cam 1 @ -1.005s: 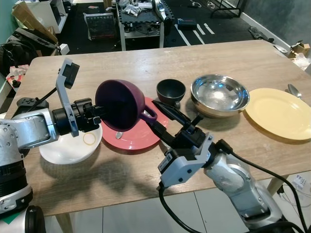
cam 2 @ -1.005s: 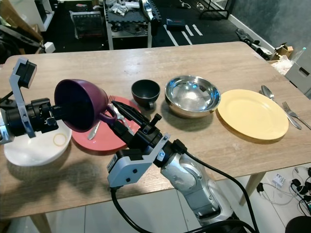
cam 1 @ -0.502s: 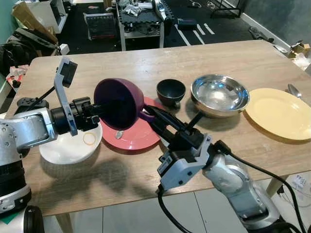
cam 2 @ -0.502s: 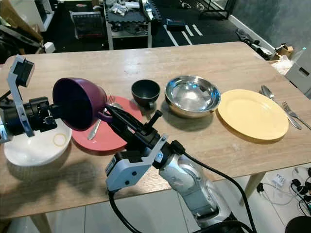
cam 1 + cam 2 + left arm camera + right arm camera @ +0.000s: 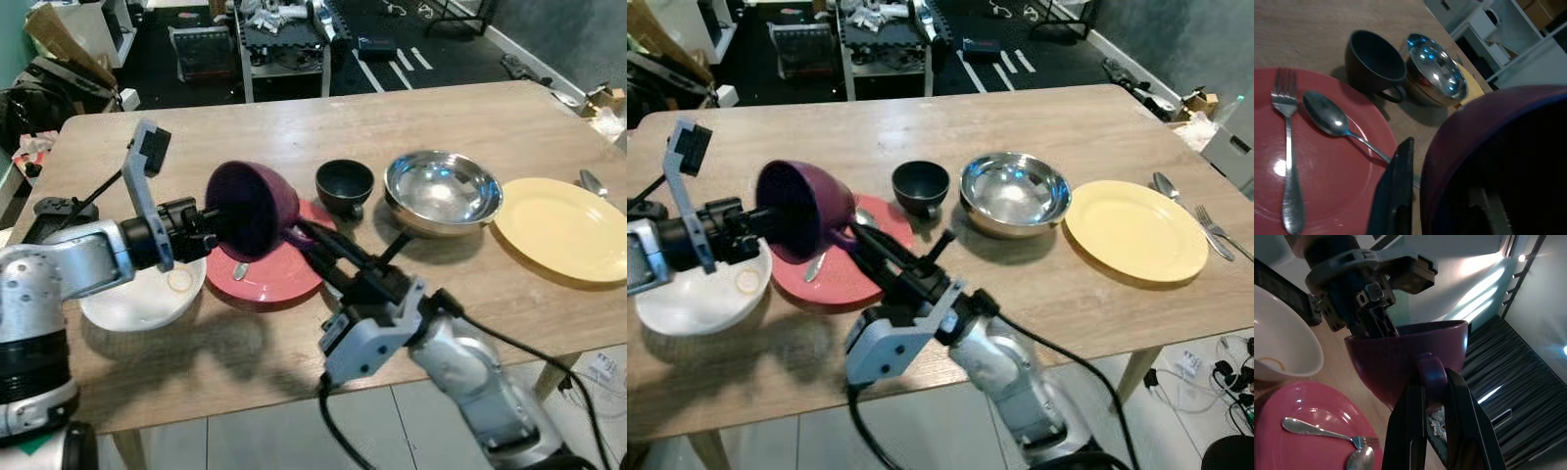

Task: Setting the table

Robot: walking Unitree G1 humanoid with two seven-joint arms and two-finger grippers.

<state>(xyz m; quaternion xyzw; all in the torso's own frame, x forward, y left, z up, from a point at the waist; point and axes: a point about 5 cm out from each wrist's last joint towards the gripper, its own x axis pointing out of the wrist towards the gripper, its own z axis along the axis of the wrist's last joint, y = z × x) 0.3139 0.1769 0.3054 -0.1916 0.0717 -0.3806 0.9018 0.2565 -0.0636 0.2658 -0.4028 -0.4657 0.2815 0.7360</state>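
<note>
The left claw (image 5: 209, 217) pinches the rim of the purple cup (image 5: 251, 209), holding it tipped above the red plate (image 5: 279, 277) on the tabletop (image 5: 441, 108). The right claw (image 5: 1431, 396) presses together on the cup's handle (image 5: 1428, 373).

One left tool (image 5: 211, 217) tip inside purple cup (image 5: 253, 209), silverware (image 5: 1205, 223) cut by frame edge

No text, label, brand, number or sign can be read on anything in these views.
</note>
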